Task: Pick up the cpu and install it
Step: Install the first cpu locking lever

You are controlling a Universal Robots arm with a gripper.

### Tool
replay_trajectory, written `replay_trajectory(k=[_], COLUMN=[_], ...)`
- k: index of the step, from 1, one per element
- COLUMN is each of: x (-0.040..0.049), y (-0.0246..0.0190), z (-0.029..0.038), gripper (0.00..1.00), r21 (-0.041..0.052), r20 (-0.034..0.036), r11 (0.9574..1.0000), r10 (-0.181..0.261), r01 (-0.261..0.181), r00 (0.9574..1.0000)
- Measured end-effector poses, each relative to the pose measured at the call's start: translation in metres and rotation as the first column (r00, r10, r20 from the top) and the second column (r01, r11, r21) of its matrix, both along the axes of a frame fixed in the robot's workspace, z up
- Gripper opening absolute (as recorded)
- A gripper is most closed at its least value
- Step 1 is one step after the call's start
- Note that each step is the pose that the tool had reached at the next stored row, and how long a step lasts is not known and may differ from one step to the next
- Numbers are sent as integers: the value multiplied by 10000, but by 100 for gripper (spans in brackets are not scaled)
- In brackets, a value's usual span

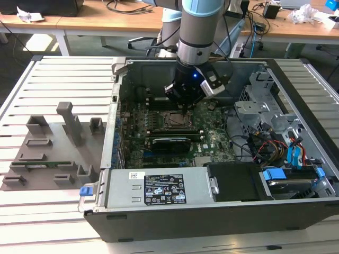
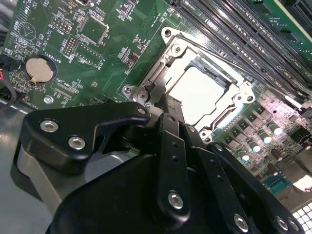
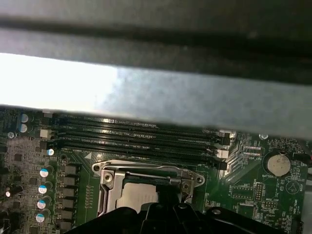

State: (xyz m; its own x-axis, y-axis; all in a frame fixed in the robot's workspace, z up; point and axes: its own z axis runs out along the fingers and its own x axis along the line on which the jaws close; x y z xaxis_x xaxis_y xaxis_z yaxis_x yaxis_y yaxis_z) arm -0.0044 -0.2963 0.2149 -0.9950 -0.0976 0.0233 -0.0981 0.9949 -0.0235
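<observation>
Lowered into the open black computer case [image 1: 159, 222] lying on the slatted white tabletop [image 1: 47, 79], black robot hand [image 2: 165, 105] directly over the square metal-framed socket [image 2: 204, 90] on the green motherboard [image 2: 112, 48], probably to seat the part squarely. Small flat silvery-grey cpu [image 2: 200, 90] lying inside that socket frame, beside the memory slots [image 3: 136, 139]. Hand's opening: none, fingers shut.

Wooden desks [image 1: 106, 21] behind slatted table [image 1: 47, 79]

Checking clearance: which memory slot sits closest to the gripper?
The slot bordering the metal socket frame, beside the gripper; the others lie farther off.
</observation>
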Motion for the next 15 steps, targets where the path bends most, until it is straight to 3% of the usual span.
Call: replay_trajectory(k=[11,15], x=[0,0], y=[0,0], z=[158,297], gripper=[11,11], r21=[-130,-257], r20=[0,1], r11=[9999,9997], r10=[-1,0], r01=[1,0], r00=[10000,10000])
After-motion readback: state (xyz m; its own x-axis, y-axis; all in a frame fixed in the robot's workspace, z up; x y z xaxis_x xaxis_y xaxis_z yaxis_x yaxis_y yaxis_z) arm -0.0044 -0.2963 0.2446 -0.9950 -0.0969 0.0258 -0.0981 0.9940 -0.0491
